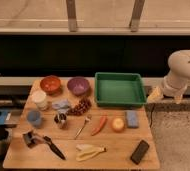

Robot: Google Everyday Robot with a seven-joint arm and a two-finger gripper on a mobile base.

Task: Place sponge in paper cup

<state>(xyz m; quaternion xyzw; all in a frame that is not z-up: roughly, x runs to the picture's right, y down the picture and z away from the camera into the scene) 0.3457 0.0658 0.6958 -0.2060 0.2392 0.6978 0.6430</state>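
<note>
A blue rectangular sponge [132,118] lies flat on the wooden table [113,155], right of centre, next to an orange fruit [118,124]. A white paper cup [39,99] stands upright at the table's left side, in front of an orange bowl [50,84]. My white arm [185,70] comes in from the right. My gripper [155,94] hangs off the table's right edge, beside the green tray, above and to the right of the sponge. It holds nothing that I can see.
A green tray [119,90] sits at the back right, a purple bowl [78,85] at the back. Grapes [80,106], blue cup [34,118], metal cup [61,120], fork [82,126], carrot [99,125], banana [89,151], phone [140,151] and black utensil [40,141] lie around.
</note>
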